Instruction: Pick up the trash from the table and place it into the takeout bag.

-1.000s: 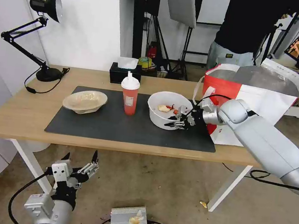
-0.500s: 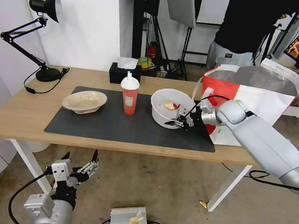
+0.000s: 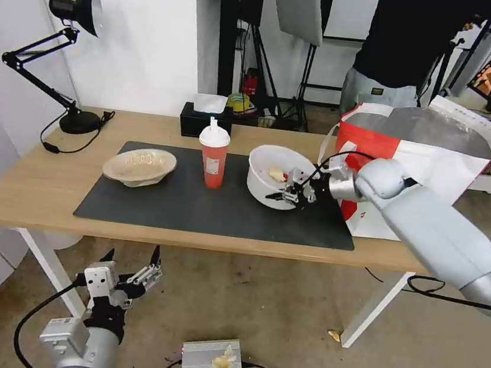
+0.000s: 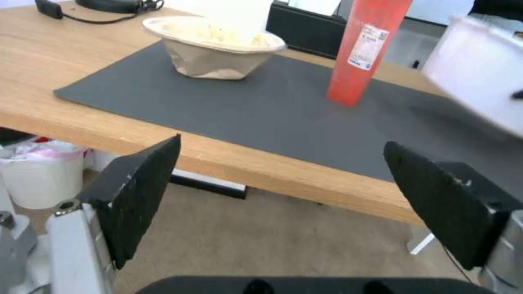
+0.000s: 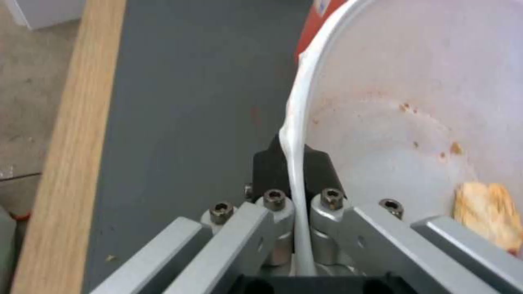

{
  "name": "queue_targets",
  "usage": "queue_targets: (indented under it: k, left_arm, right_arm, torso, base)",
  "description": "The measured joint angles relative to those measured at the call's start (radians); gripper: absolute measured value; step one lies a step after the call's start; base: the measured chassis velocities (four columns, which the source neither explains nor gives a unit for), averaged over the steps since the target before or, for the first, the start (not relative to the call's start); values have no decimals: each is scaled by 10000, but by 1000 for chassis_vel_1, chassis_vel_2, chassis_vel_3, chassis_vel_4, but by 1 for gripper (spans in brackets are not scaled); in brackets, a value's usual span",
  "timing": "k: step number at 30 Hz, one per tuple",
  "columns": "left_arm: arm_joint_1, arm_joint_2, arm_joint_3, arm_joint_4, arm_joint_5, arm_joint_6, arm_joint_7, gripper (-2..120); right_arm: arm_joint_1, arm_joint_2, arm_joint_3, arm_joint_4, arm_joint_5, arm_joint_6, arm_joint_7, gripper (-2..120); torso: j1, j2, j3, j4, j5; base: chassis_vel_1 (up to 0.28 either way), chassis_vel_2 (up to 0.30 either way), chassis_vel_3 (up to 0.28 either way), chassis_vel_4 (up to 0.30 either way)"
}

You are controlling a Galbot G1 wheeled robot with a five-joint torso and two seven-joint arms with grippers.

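Part of the near side of the takeout bag (image 3: 432, 171) is hidden by the right arm, and what is inside it cannot be seen. In the right wrist view the white bowl (image 5: 414, 122) is cut off at the edges, so only part of its inside shows.

The right end effector (image 3: 288, 194) is shut tight on the rim of the white bowl (image 3: 273, 175), one finger inside the wall and one outside. The bowl is tipped and lifted off the dark grey mat (image 3: 219, 204), just beside the takeout bag. Inside the bowl are a pale lump of food (image 5: 488, 214) and some small red-orange specks.

The red cup (image 3: 212, 155) with its white lid and straw stands upright on the mat, near the white bowl. The beige bowl (image 3: 139, 166) sits on the mat too, on the other side of the cup. It holds pale crumbs (image 4: 218, 30).

The left end effector (image 3: 133, 272) is held in front of the table's front edge, a little higher than the tabletop (image 3: 37, 182), with its two black pads (image 4: 141, 192) spread wide apart and nothing between them.
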Motion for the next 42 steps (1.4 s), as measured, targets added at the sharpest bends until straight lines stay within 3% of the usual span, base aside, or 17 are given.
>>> queue_targets:
  k: [22,35,42]
  left_arm:
    - [96,26,35,-164,17,0,-37,100]
    - [102,-10,81,-182,31,1,-47,100]
    - [105,-105,91,-220,72,1,-67,100]
  right_arm:
    - [626,-1025,513,1145,1469,-80,-500,0]
    - [1244,-1120,511,1121,2223,-249,-425,0]
    - [1948,-758,375,736,2694,-300,-219,0]
  torso:
    - [0,0,-2,-1,-1]
    - [0,0,-1,0,-2]
    - [0,0,-1,0,-2]
  base:
    - [0,0,0,0]
    - [0,0,0,0]
    - [0,0,0,0]
